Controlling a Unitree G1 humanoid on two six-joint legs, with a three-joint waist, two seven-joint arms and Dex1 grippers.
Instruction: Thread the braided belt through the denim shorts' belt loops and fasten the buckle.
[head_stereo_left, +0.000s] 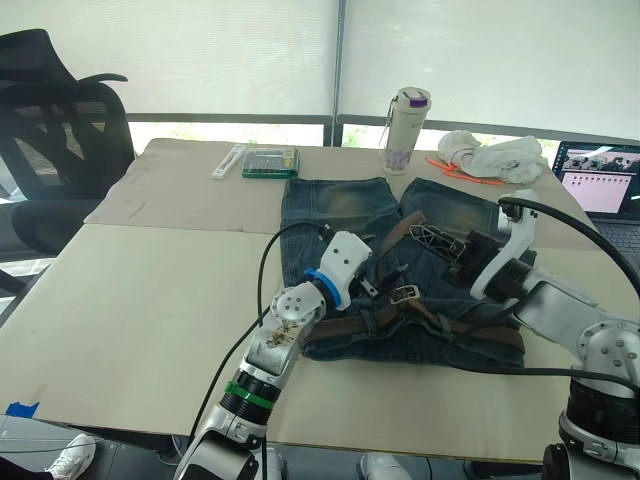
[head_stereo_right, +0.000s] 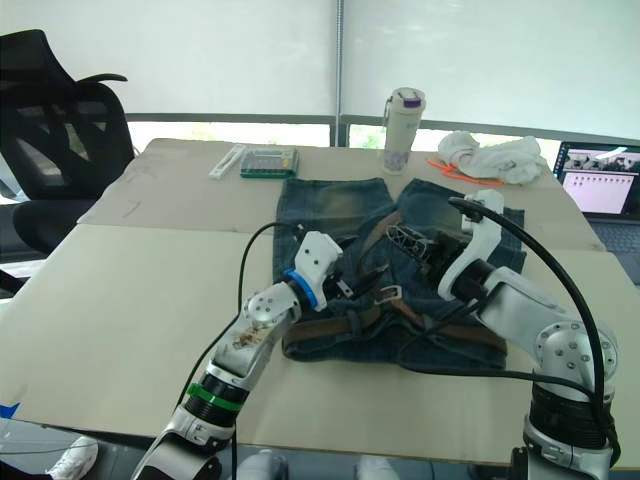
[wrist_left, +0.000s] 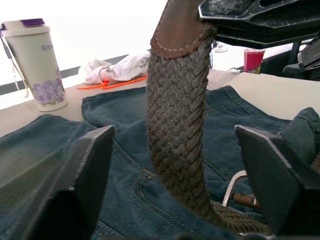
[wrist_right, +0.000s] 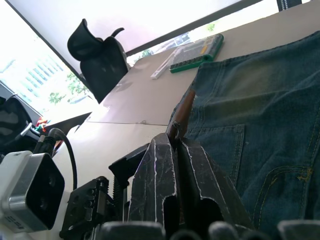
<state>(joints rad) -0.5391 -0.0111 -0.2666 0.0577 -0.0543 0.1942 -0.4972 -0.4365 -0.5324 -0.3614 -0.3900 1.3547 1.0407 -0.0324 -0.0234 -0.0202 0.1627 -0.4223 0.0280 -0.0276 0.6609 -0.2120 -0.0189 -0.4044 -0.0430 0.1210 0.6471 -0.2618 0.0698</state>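
Right claw (head_stereo_left: 432, 238) clamped on the leather tip of the braided belt (wrist_left: 180, 145), lifting that end off the denim shorts (head_stereo_left: 340, 205). Left claw (wrist_left: 180, 165) spread wide, holding nothing, fingers (wrist_left: 75, 185) straddling the raised strap without touching it.

Belt ran from the pinched tip down to the waistband, then along the near edge of the shorts. Shorts lay flat on the table (head_stereo_left: 150, 290), legs pointing away toward the tumbler (head_stereo_left: 405, 130) and white cloth bundle (head_stereo_left: 495, 155). Buckle (head_stereo_left: 405, 293) rested on the denim near the middle of the waistband, just beside the left claw.

Judged the woven strap limp and light, likely to sag and twist between holds; stiffer leather tip judged the better place to pinch and steer. Denim soft enough to bunch if dragged.

Belt loops (head_stereo_left: 385, 312) hard to pick out against the folds; could not tell how many the belt already passed through. Waistband partly covered by both arms. Prong too small to make out.
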